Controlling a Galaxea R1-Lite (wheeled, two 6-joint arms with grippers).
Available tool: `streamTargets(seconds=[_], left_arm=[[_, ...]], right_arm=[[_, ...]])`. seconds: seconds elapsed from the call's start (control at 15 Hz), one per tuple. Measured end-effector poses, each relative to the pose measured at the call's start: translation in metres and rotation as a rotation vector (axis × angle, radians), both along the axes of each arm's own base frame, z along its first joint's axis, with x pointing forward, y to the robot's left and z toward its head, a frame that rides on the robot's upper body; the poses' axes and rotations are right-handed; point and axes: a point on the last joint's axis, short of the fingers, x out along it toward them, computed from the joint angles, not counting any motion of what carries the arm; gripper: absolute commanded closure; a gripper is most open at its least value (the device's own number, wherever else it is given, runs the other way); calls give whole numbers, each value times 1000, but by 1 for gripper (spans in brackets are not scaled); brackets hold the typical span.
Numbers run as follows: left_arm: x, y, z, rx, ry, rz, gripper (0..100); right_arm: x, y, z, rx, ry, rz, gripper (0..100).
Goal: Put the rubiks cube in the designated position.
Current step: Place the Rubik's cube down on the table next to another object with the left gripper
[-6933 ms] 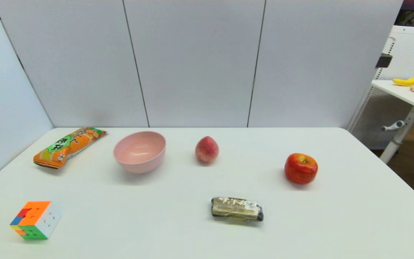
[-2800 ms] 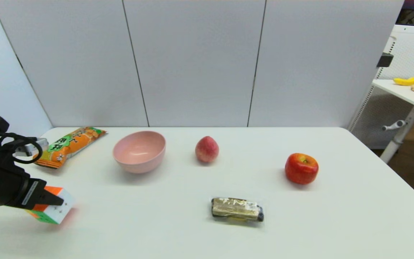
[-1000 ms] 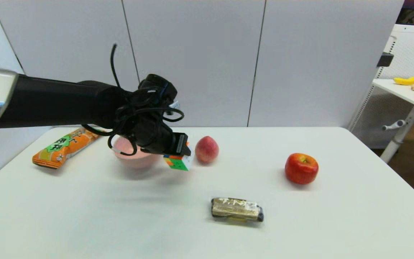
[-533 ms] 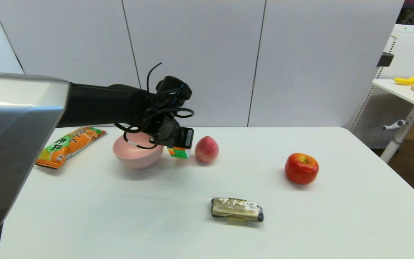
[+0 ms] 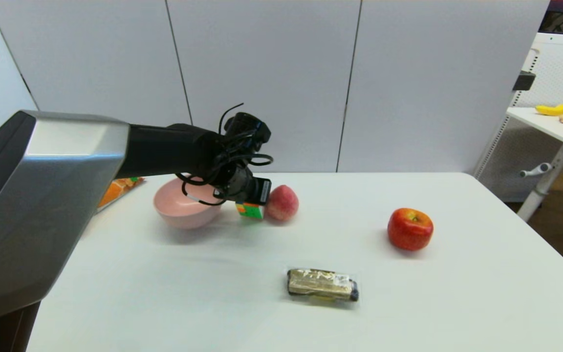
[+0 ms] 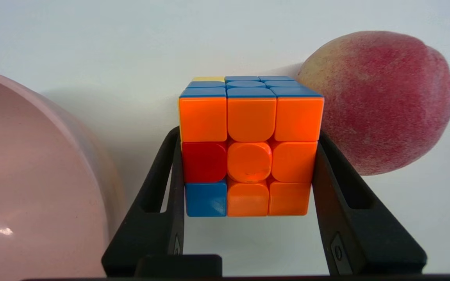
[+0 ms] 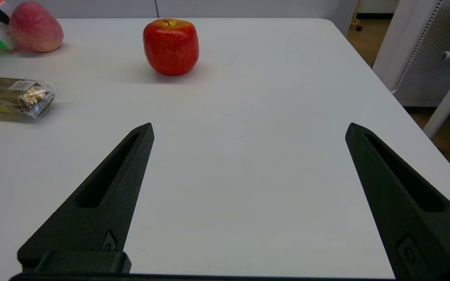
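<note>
Holding the cube by its two side faces, the left pincer is clenched on it and reaches down into the gap between the pink bowl and the peach. I judge that this bare white patch below the pincer is the wanted place, so the cube is kept level and low for setting down (whether it touches the table already, I cannot tell). The peach is just beside one finger, the bowl near the other. The cube shows a mostly orange face toward the wrist, with one red and one blue square, and blue squares on the next face. The right pincer rests spread apart, away over the table.
</note>
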Motion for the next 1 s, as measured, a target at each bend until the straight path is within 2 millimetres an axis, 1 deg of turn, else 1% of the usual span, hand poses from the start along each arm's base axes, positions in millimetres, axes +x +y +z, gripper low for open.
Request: streamTargets(seconds=[0.07, 0.13, 0.73, 0.87, 1.0], left_arm=[[0, 0, -1, 1, 1, 0, 100], [1, 0, -1, 2, -1, 3, 0], [4, 4, 1, 10, -11, 29, 0], [0, 6, 10, -2, -29, 27, 0], [-7, 8, 27, -22, -61, 22, 0]], right_arm=[[0, 0, 0, 0, 0, 0, 0], [0, 0, 0, 0, 0, 0, 0], [0, 0, 0, 0, 0, 0, 0], [0, 0, 0, 0, 0, -1, 0], [0, 0, 0, 0, 0, -1, 0]])
